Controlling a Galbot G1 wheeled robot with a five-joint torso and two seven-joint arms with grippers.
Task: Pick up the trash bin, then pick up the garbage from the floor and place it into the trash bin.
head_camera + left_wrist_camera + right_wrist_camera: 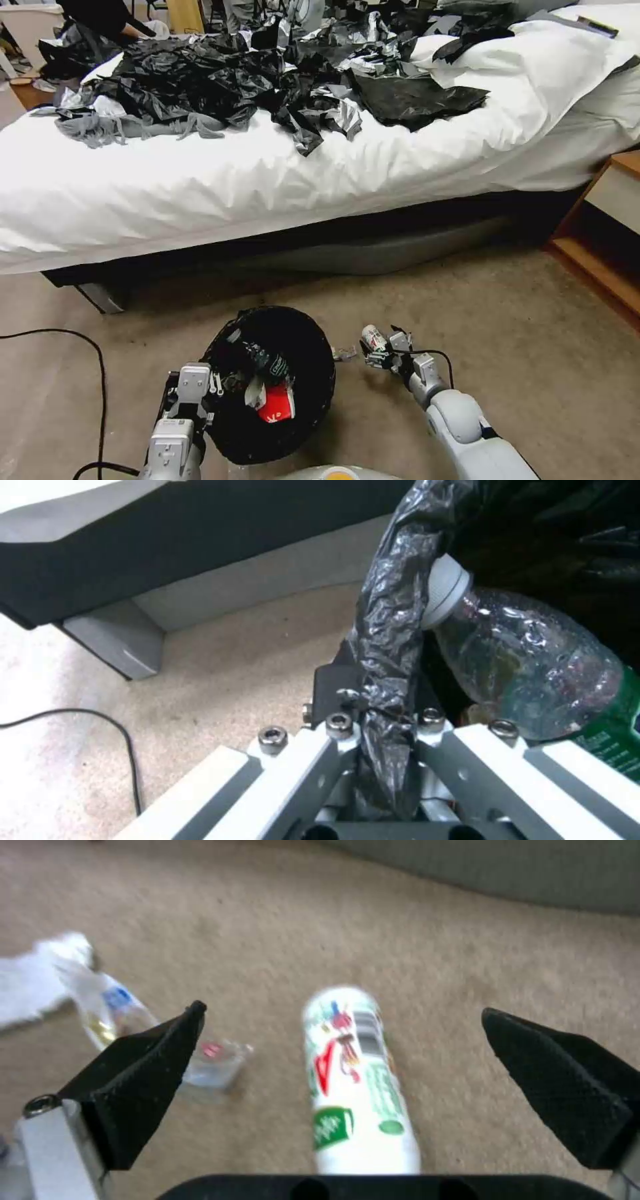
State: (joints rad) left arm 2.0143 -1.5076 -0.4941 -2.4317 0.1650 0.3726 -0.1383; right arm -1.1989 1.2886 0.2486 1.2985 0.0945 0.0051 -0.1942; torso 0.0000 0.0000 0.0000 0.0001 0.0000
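So the left gripper [373,730] is pinched tight on the rim of the trash bin [270,383], clamped right over the black bag liner [390,630], holding the bin low in front of the robot, just above the carpet [520,333]. Inside the bin there's a clear bottle [533,675] with a green label lying on its side, cap end toward the clamped bit of rim, plus a red-and-white packet [277,403] deeper in.

The right gripper [340,1080] sits just right of the bin with its jaws spread wide. Between them is a white tube-shaped packet [357,1085] with red and green print. Its long axis runs straight out from the palm, far end pointing away toward the bed [267,180]. In the head view its rounded end sticks out past the fingers. Neither pad actually touches it.

More litter on the carpet near that gripper: a small clear wrapper [213,1067] and something white [40,975].
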